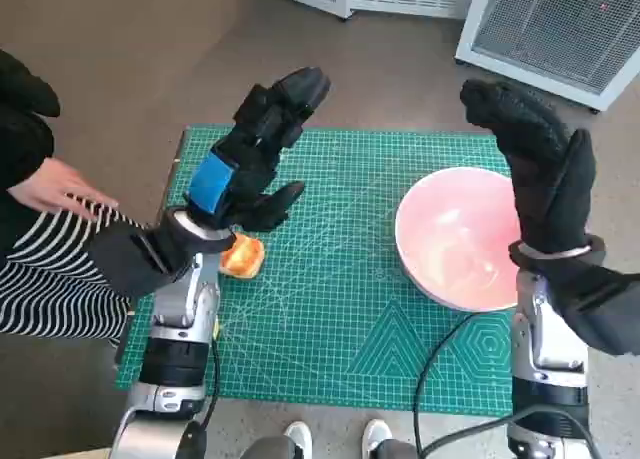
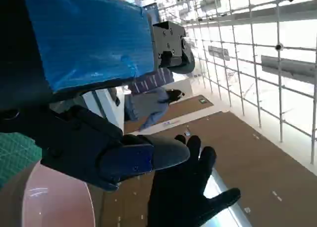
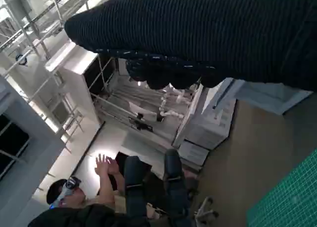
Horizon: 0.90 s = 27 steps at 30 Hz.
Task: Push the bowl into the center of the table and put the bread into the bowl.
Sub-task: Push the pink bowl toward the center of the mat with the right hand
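A pink bowl (image 1: 455, 241) sits on the right part of the green cutting mat (image 1: 330, 299); its rim (image 2: 44, 197) also shows in the left wrist view. A piece of golden bread (image 1: 243, 257) lies on the mat's left side, partly hidden under my left forearm. My left hand (image 1: 258, 144) is raised above the mat's left half, fingers spread, holding nothing. My right hand (image 1: 535, 164) in the black glove is raised over the bowl's right rim, fingers apart and empty; the right hand (image 2: 190, 192) also shows in the left wrist view.
A person in a striped garment sits at the left, with a hand (image 1: 58, 191) near the table edge. White equipment cabinets (image 1: 550, 29) stand beyond the table. In the right wrist view a person (image 3: 84, 207) wearing a headset raises both hands.
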Each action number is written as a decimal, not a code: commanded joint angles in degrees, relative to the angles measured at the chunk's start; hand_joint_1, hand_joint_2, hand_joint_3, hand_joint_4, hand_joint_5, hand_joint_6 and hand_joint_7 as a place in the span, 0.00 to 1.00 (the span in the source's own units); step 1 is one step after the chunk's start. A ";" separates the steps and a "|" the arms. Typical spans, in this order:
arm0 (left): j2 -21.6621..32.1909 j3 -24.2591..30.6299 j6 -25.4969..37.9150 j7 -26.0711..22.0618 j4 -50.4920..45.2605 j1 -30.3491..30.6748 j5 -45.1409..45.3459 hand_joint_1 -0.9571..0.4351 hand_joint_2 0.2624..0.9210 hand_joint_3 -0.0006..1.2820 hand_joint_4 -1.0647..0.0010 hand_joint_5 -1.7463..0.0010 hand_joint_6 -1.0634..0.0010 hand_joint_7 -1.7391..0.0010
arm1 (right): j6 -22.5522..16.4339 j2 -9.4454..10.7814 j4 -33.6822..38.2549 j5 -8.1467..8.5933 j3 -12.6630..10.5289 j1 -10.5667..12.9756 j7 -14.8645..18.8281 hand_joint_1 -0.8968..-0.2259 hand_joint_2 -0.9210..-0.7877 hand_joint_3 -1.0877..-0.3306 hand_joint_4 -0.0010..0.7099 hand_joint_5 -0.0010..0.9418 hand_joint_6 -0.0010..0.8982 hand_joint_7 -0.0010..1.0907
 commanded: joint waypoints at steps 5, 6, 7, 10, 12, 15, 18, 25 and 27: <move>0.18 0.51 -1.43 -0.29 0.90 -0.87 -0.48 0.19 0.92 0.34 1.00 0.87 1.00 0.70 | 0.27 -0.11 1.27 -0.90 0.20 0.14 0.15 0.33 0.00 0.60 0.22 0.00 0.03 0.44; 0.17 0.54 -1.49 -0.34 0.99 -0.90 -0.53 0.19 0.92 0.34 1.00 0.87 1.00 0.70 | 0.25 -0.12 1.36 -0.91 0.20 0.09 0.16 0.33 0.00 0.60 0.22 0.00 0.03 0.44; 0.16 0.60 -1.62 -0.42 1.18 -0.93 -0.60 0.19 0.92 0.34 1.00 0.87 1.00 0.70 | 0.23 -0.13 1.50 -0.91 0.21 0.03 0.17 0.33 0.00 0.60 0.22 0.00 0.03 0.44; 0.09 0.69 -1.89 -0.56 1.55 -0.98 -0.73 0.19 0.93 0.34 1.00 0.87 1.00 0.70 | 0.17 -0.17 1.73 -0.84 0.18 -0.08 0.25 0.33 0.00 0.60 0.22 0.00 0.03 0.44; 0.05 0.78 -2.06 -0.67 1.80 -1.01 -0.86 0.19 0.93 0.33 1.00 0.87 1.00 0.70 | 0.17 -0.17 1.87 -0.80 0.20 -0.16 0.28 0.32 0.00 0.61 0.22 0.00 0.03 0.44; -0.04 0.82 -2.22 -0.72 1.92 -1.00 -0.93 0.19 0.96 0.31 1.00 0.87 1.00 0.70 | 0.23 -0.20 2.00 -0.78 0.23 -0.25 0.29 0.32 0.00 0.62 0.22 0.00 0.03 0.44; -0.09 0.88 -2.31 -0.69 1.99 -1.00 -0.93 0.19 0.97 0.30 1.00 0.87 1.00 0.70 | 0.32 -0.23 2.11 -0.83 0.28 -0.34 0.26 0.31 0.00 0.62 0.22 0.00 0.03 0.44; -0.21 0.89 -2.22 -0.54 1.97 -0.92 -0.99 0.20 0.97 0.28 1.00 0.87 1.00 0.70 | 0.65 -0.74 1.71 -0.61 0.08 -0.14 0.46 0.31 0.00 0.62 0.22 0.00 0.03 0.44; -0.23 0.89 -2.19 -0.60 1.94 -0.86 -1.07 0.19 0.97 0.28 1.00 0.87 1.00 0.70 | 0.60 -1.40 1.76 -0.07 -0.47 0.11 0.90 0.31 0.00 0.62 0.22 0.00 0.03 0.44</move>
